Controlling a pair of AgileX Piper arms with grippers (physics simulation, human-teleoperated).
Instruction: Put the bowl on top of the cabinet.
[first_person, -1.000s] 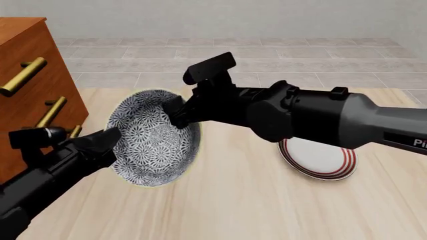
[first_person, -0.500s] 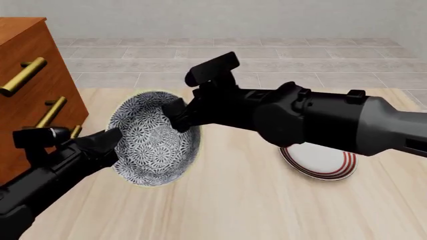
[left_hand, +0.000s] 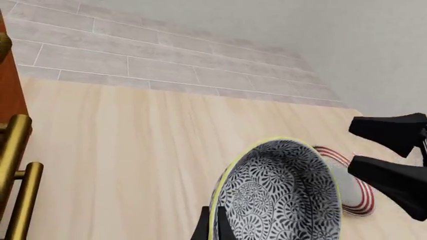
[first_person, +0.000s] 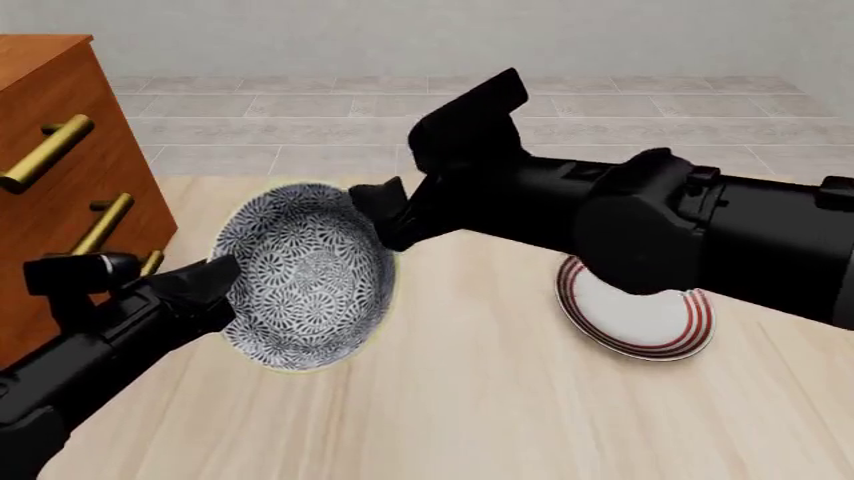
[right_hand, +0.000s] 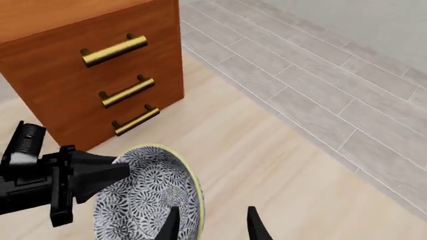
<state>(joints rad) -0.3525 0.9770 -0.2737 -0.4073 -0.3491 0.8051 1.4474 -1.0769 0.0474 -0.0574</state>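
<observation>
One bowl (first_person: 310, 275), tilted at left centre, gripped at its rim by the left claw (first_person: 214, 282); the right claw (first_person: 380, 215) open astride the opposite rim. One cabinet (first_person: 60, 190), one plate (first_person: 638, 318).

Simulated home room, cabinet (right_hand: 100, 65), wooden table (first_person: 534, 400), tiled floor (first_person: 534, 120)
</observation>
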